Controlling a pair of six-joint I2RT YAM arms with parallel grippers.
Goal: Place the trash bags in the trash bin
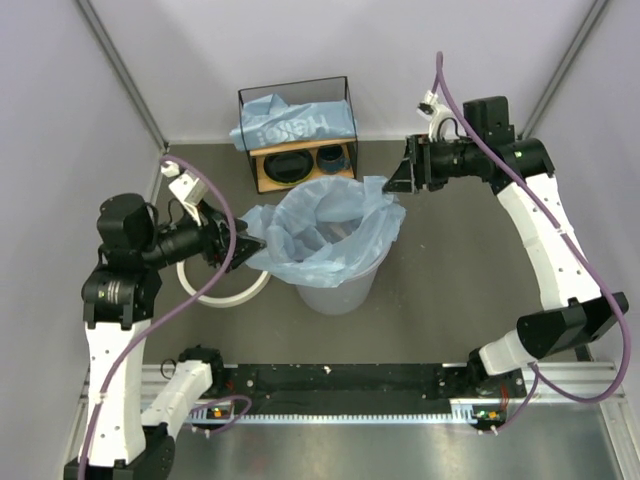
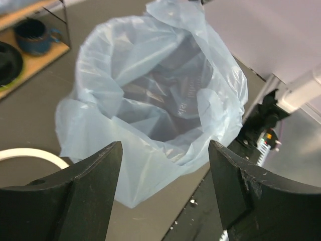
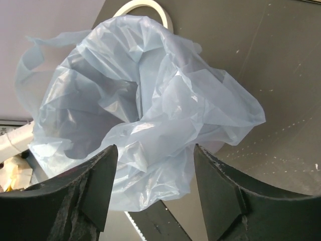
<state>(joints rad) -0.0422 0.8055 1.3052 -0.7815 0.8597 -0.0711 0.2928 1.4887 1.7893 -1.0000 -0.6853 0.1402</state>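
Observation:
A light-blue trash bag [image 1: 325,230] lines the translucent trash bin [image 1: 338,292] at the table's middle, its edges draped over the bin's mouth. The bag also shows in the left wrist view [image 2: 155,100] and the right wrist view [image 3: 135,110]. The bin's white ring rim [image 1: 225,290] lies detached on the table to the bin's left. A second blue bag with white lettering [image 1: 290,125] lies on top of the shelf. My left gripper [image 1: 240,243] is open and empty beside the bag's left edge. My right gripper [image 1: 397,175] is open and empty, raised beside the bag's far right edge.
A black-wire-framed wooden shelf [image 1: 262,172] stands at the back behind the bin, holding dark bowls [image 1: 288,166] and a dark cup [image 1: 331,158]. The black rail [image 1: 330,385] runs along the near edge. Grey walls close in on both sides.

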